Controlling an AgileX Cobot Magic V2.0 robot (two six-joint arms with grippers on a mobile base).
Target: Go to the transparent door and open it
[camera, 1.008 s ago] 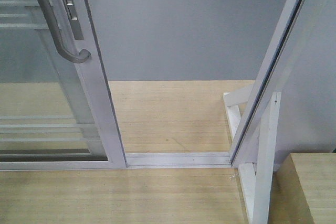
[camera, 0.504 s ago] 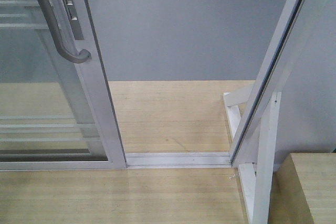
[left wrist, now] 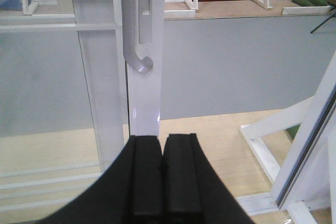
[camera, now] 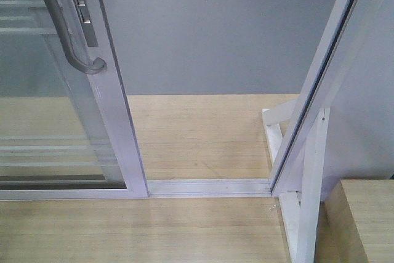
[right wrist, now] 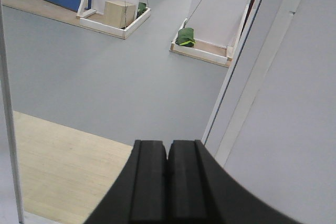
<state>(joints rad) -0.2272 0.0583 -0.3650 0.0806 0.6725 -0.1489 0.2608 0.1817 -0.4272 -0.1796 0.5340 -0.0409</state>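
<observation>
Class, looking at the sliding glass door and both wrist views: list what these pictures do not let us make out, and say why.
1. Top of the grey pull handle: cut off by the upper edge in the front and left wrist views.
2. Full height of the transparent door: cut off in every view.
3. Floor directly below the left tool: hidden by its shut fingers.
4. Green items in the right wrist view: too small to identify.
</observation>
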